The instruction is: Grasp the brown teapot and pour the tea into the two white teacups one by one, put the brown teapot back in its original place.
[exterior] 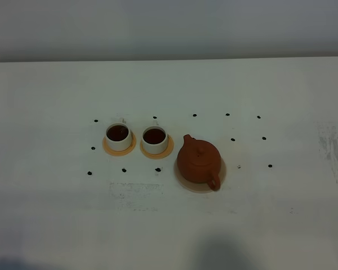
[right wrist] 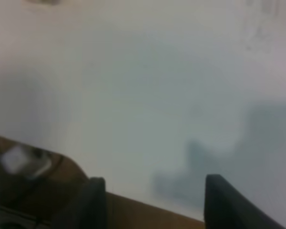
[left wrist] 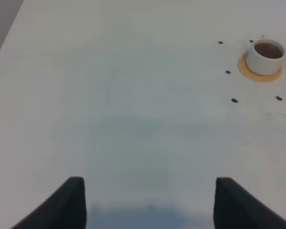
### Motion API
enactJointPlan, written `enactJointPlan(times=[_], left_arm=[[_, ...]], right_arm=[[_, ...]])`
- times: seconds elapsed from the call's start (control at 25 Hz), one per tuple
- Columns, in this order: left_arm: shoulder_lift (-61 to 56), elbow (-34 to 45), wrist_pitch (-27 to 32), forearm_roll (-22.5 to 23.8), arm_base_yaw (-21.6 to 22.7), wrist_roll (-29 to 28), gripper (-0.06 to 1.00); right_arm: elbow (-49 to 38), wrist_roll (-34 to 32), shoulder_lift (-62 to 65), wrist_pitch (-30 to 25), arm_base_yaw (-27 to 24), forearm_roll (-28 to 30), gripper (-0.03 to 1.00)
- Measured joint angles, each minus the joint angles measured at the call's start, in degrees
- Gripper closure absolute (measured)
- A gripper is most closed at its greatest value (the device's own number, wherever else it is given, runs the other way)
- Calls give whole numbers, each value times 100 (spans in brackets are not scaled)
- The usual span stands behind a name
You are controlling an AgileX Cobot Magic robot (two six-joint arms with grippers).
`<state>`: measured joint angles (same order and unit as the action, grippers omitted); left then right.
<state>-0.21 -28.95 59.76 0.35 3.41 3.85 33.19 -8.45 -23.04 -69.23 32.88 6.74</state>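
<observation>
White tabletop (exterior: 56,225) with black dots, two white teacups (exterior: 119,137) (exterior: 154,140) of dark tea (exterior: 154,135) on orange coasters (exterior: 111,151) centre-left, brown teapot (exterior: 199,161) on its beige disc (exterior: 186,184) just right of them; left gripper (left wrist: 148,202) and right gripper (right wrist: 150,202) both spread apart, empty.

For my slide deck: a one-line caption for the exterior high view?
Both white teacups hold tea; brown teapot sits on its beige coaster.
</observation>
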Motion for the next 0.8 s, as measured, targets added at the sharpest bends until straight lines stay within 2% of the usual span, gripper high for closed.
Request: enactJointPlan(times=[0.2, 0.4, 0.6, 0.8], left_arm=[[0, 0, 0, 0, 0, 0, 36], [0, 0, 0, 0, 0, 0, 36], [0, 0, 0, 0, 0, 0, 36], [0, 0, 0, 0, 0, 0, 36]], right_arm=[[-291, 160, 12, 659, -93, 40, 52], [-412, 431, 188, 699, -622, -177, 52], [-412, 1145, 1053, 718, -1850, -593, 52], [-412, 1337, 1672, 718, -3114, -732, 52]])
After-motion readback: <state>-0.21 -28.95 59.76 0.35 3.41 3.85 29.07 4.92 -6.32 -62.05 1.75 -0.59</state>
